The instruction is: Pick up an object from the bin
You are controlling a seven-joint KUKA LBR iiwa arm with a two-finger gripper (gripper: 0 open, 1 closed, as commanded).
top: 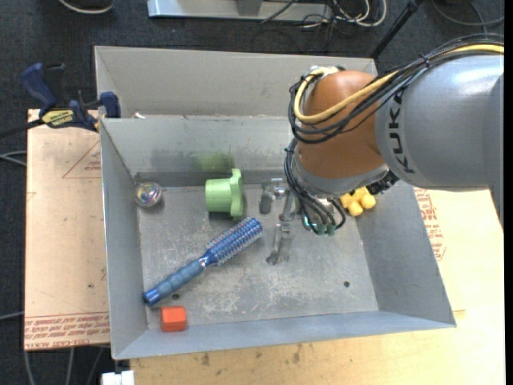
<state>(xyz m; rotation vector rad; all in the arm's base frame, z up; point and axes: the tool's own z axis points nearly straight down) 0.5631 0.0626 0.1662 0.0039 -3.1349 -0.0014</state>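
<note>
Blue hairbrush (pixel 207 260) lies diagonally, handle lower-left, bristles toward end effector (pixel 276 253).

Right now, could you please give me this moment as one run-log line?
gripper: over bin floor beside blue hairbrush | green spool: untouched | grasp: none seen

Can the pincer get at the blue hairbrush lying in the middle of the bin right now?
Probably yes. The pincer hangs beside the bristle end of the blue hairbrush, with bare bin floor between them. Nothing lies on the brush, and the green spool sits apart behind it.
</note>
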